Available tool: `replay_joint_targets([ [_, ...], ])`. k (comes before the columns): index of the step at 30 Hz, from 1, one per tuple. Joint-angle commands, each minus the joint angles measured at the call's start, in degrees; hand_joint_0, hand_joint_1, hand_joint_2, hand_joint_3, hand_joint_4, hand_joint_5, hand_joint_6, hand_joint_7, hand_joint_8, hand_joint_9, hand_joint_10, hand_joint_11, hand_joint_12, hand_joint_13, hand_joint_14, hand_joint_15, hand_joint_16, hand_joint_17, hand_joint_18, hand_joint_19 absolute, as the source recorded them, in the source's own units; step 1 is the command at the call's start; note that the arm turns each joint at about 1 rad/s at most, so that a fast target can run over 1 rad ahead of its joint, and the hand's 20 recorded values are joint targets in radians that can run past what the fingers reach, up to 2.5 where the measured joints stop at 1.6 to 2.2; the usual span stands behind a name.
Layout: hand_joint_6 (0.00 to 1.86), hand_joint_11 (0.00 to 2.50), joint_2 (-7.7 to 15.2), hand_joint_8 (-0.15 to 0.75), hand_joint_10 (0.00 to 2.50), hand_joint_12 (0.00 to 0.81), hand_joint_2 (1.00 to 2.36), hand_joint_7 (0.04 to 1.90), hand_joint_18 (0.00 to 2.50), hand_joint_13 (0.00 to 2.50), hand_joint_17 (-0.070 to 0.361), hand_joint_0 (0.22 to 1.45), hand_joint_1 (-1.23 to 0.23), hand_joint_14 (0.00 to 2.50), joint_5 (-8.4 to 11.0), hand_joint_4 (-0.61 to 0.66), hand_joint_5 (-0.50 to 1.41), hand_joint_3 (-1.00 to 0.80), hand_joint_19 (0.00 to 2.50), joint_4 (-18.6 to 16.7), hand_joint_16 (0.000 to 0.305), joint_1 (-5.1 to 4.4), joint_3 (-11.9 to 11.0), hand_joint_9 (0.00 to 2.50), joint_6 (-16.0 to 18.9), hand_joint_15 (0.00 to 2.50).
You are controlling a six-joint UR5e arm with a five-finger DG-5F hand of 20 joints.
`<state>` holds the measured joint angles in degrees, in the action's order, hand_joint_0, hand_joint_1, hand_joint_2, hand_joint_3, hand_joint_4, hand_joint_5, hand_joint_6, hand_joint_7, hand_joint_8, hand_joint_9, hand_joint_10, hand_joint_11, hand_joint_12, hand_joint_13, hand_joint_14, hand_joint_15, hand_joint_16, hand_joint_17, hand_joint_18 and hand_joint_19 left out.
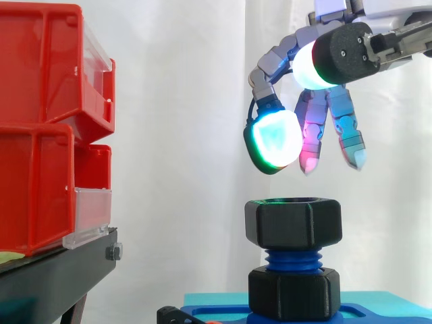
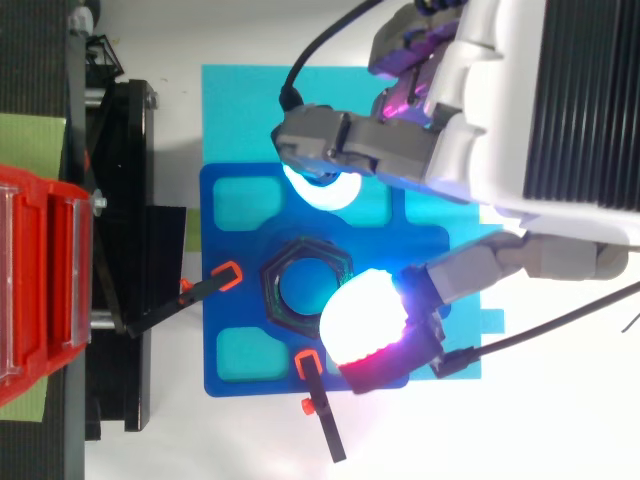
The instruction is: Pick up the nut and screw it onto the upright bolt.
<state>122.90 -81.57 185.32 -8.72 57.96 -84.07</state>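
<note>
- The hand (image 1: 339, 111) hangs at 12 o'clock above the black hexagonal plastic nut (image 1: 293, 223). Its fingers are loosely spread and only slightly bent, and they hold and touch nothing.
- In the side view, white curtain shows between the lowest glowing fingertips (image 1: 273, 138) and the nut's top face.
- From above, one white-glowing pad (image 2: 362, 315) lies at 4 o'clock of the nut and a cyan one (image 2: 322, 190) at 12 o'clock.
- The nut sits on the top of the upright blue threaded bolt (image 1: 292, 260), with bare thread showing below it down to a second black hexagonal collar (image 1: 293, 291).
- The bolt stands in a dark blue fixture plate (image 2: 225, 330) on a light blue sheet (image 2: 240, 110).
- Two black clips with orange tips (image 2: 215, 285) lie at 9 and 6 o'clock of the nut.
- Stacked red plastic bins (image 1: 40, 135) on a black stand (image 1: 54, 277) are well apart at 9 o'clock.
</note>
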Motion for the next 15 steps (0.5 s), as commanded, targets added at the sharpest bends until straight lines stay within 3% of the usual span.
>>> replay_joint_targets([
  [1, 0.50, 0.09, 0.32, 0.219, 0.00, 0.133, 1.00, 1.00, 0.89, 1.16, 0.041, 0.53, -0.29, 0.00, 0.18, 0.24, -0.01, -0.50, 0.24, -3.21, 0.018, -0.51, 1.28, 1.57, 0.14, 0.03],
  [6, 0.50, 0.04, 0.32, 0.217, 0.00, 0.139, 1.00, 0.86, 0.85, 1.11, 0.045, 0.53, -0.28, 0.00, 0.53, 0.22, -0.03, -0.50, 0.23, -7.16, 0.020, -0.95, 3.39, 1.49, 0.14, 0.02],
  [8, 0.50, 0.00, 0.32, 0.213, 0.00, 0.139, 1.00, 0.80, 0.83, 1.07, 0.046, 0.52, -0.27, 0.00, 1.50, 0.21, -0.04, -0.50, 0.21, -10.59, 0.021, -1.39, 4.80, 1.40, 0.14, 0.00],
  [15, 0.50, 0.00, 0.94, 0.209, 0.00, 0.179, 1.00, 0.72, 0.57, 0.85, 0.049, 0.51, -0.26, 0.00, 2.73, 0.20, -0.08, -0.50, 0.11, -14.11, 0.022, -2.35, 6.73, 1.12, 0.31, 0.00],
])
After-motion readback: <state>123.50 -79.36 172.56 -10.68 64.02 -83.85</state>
